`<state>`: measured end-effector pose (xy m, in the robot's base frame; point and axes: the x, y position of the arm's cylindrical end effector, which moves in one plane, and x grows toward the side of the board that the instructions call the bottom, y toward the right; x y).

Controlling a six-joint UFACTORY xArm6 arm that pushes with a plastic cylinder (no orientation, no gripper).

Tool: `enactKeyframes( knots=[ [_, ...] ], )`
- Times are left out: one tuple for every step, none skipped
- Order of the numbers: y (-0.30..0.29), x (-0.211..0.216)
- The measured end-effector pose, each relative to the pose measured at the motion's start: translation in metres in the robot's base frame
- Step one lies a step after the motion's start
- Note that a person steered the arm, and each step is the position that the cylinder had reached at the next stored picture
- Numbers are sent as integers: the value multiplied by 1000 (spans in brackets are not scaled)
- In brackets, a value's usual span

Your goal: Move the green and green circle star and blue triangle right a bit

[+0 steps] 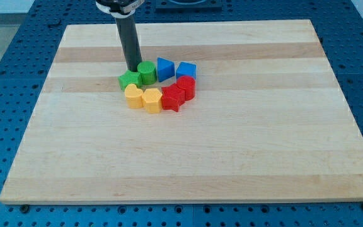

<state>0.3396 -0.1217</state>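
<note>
A green star (129,79), a green circle (147,72) and a blue triangle (164,68) lie in an arc on the wooden board (244,145), left to right, touching or nearly touching. My tip (133,69) rests on the board just above the green star and at the green circle's left side, close against both. The dark rod rises from there to the view's top.
A blue cube-like block (186,70) sits right of the triangle. A red circle (186,86) and red star (172,98) curve below it. A yellow hexagon (152,99) and yellow heart (133,95) close the ring under the green star.
</note>
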Motion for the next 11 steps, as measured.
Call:
enactKeyframes(
  knots=[
    [-25, 0],
    [-28, 0],
    [-31, -1],
    [-45, -6],
    [-54, -19],
    [-83, -19],
    [-94, 1],
    [-94, 35],
    [-78, 39],
    [-55, 44],
    [-54, 45]
  ],
)
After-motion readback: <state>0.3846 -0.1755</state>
